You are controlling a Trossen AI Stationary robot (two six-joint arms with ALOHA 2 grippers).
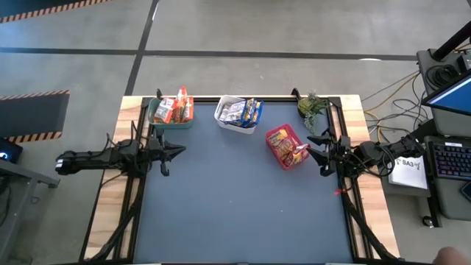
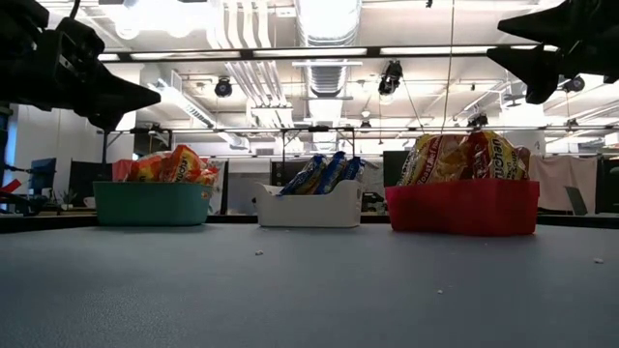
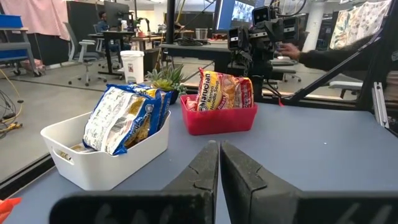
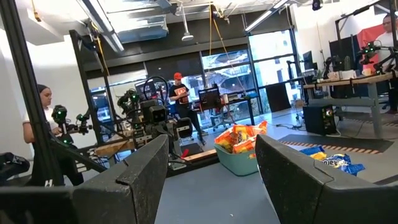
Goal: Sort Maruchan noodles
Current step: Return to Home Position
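Both black & thin w/ lumpy joints: left arm [image 1: 96,159], right arm [image 1: 372,153]. On left pincer [image 3: 219,146] 2 pointy black fingers [image 3: 202,168]; on right pincer [image 4: 211,140] 2 pointy black ones too.

Bright, even overhead light from ceiling strip lamps [image 2: 435,50], glare blooming around them in the low view, left arm [image 2: 58,63] and right arm [image 2: 566,39] backlit to silhouettes, dark surface [image 1: 243,199] evenly lit, highlights glinting on the glossy Maruchan noodles [image 3: 121,121].
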